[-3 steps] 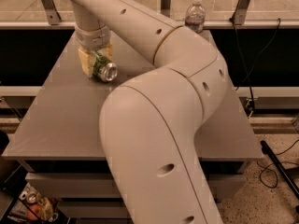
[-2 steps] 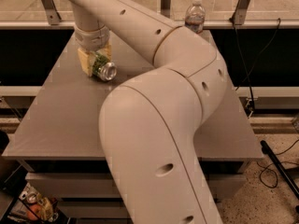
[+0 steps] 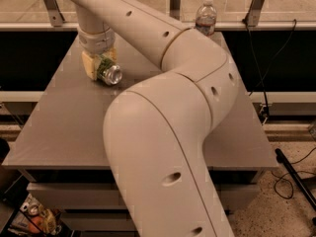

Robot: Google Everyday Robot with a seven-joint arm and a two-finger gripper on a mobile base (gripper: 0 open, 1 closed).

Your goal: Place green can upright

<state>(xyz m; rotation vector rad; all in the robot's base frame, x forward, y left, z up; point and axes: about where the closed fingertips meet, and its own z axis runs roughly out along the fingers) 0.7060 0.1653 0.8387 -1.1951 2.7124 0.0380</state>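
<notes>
Upper left: two-finger gripper [image 3: 100, 65] pinching small green aluminium can [image 3: 109, 73], long axis tilted, silver end facing lower right.

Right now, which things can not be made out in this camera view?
- Green can, in the gripper at the table's far left: its far end, covered by the fingers.
- Water bottle: its lower part, behind the arm.
- Table: its middle, behind the arm.
</notes>
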